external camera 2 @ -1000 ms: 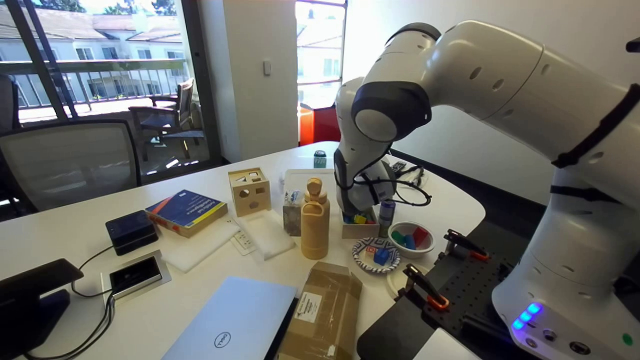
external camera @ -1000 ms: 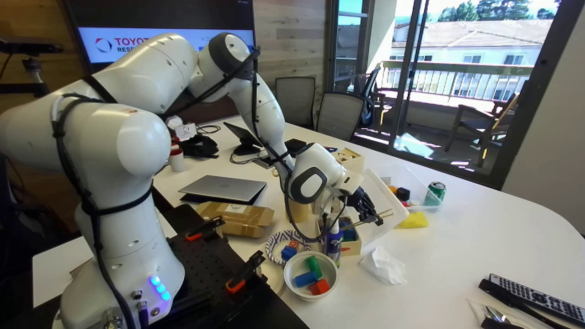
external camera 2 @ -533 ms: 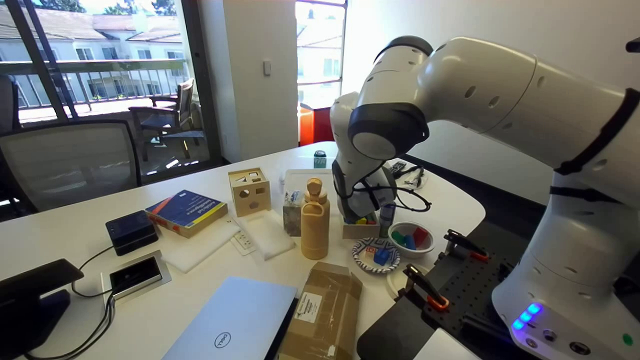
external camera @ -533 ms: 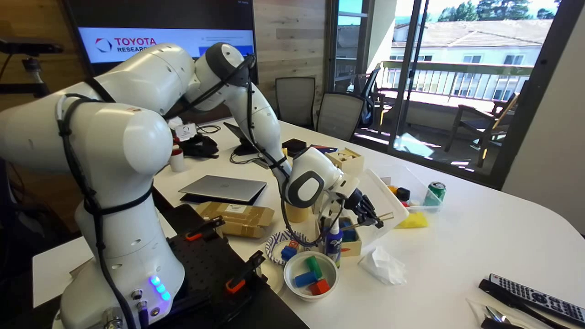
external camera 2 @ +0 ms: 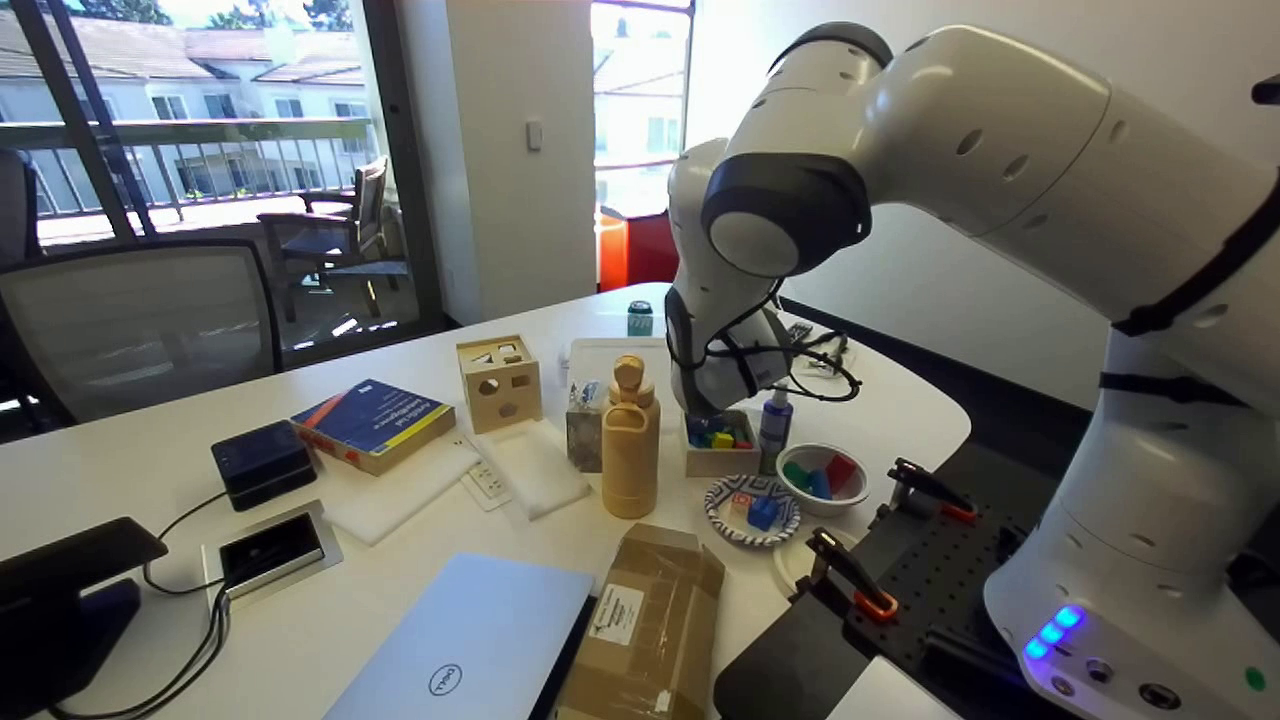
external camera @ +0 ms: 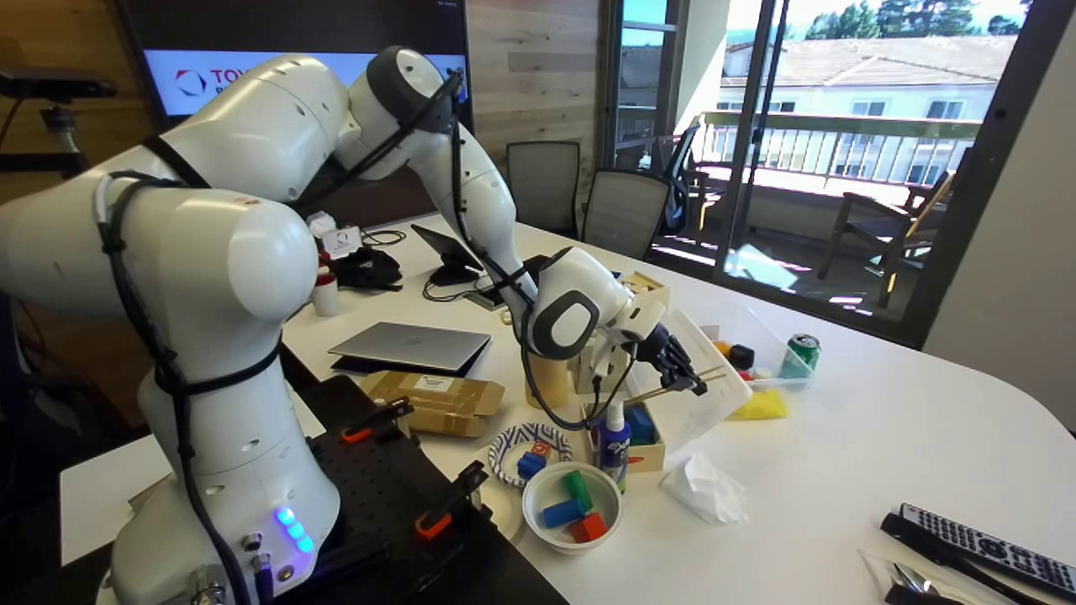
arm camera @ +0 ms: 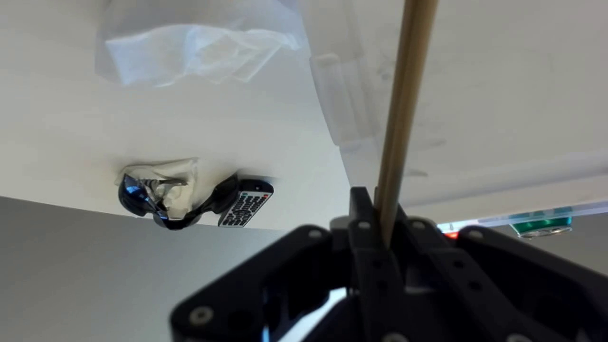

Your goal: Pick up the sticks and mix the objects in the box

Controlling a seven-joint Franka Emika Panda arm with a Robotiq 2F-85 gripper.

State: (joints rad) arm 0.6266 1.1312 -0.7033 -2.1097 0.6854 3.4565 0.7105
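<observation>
Pinching the tan sticks [arm camera: 405, 104], the fingers [arm camera: 375, 285] stood narrow, closed on the shafts and clear of the surface [external camera: 841, 496]. The sticks slanted: one end reached toward the open box [external camera 2: 720, 463], the other jutted past the fingers, with the white lid [external camera: 702, 412] behind it in an exterior view. Whether the lower end touched anything could not be told. The box sat back from the edge nearest the robot's base [external camera: 218, 470], and blue, yellow and red blocks [external camera 2: 722, 440] showed inside.

Closer to that edge was the white bowl [external camera: 556, 542], where green, blue and red pieces [external camera: 561, 512] lay, well apart from the sticks. A spray bottle [external camera: 615, 449] stood upright between bowl and box. Just beside the bowl, the patterned plate [external camera: 504, 454] carried a blue block [external camera: 531, 465] and a small red-marked one.

Past the lid was a clear tub [external camera: 740, 321] with a green can [external camera: 803, 353] at its corner; inside or behind, it was hard to tell. Crumpled tissue [external camera: 708, 491] lay near the box, and the remote [arm camera: 246, 206] lay by an edge of the surface. A water bottle [external camera 2: 630, 460] stood upright near the box; the closed laptop [external camera 2: 470, 630] and a carton [external camera 2: 645, 625] lay side by side.
</observation>
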